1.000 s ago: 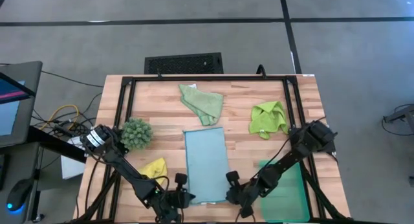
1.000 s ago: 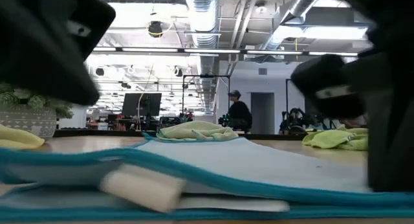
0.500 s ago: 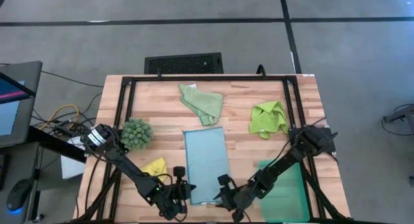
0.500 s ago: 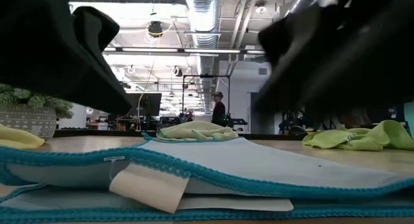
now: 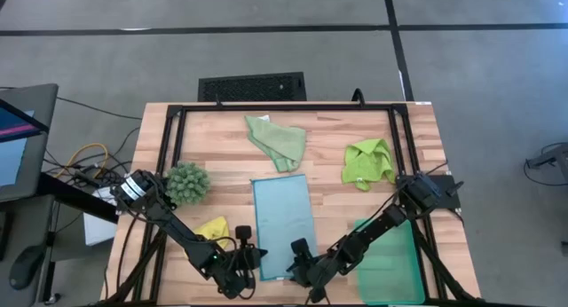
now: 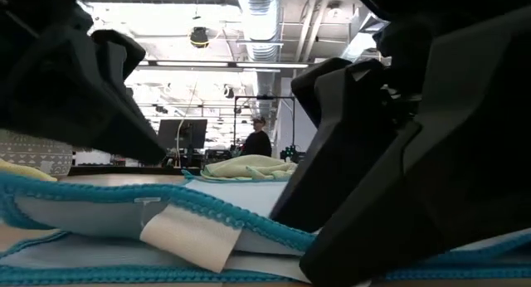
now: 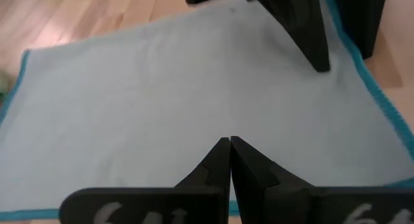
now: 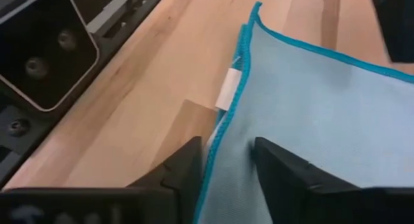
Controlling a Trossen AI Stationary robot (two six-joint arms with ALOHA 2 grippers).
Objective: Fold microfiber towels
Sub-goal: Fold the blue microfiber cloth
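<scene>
Lying flat, the light blue teal-hemmed microfiber towel (image 5: 284,223) is folded double; left gripper (image 5: 246,256) pressed together, right gripper (image 5: 297,258) spread astride its edge.

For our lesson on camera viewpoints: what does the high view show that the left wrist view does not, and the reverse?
Only the high view shows the yellow towel, teal tray and spiky clump. Only the left wrist view shows the left gripper with its fingers pressed together. Both show the light blue towel and the right gripper over its near edge.
</scene>
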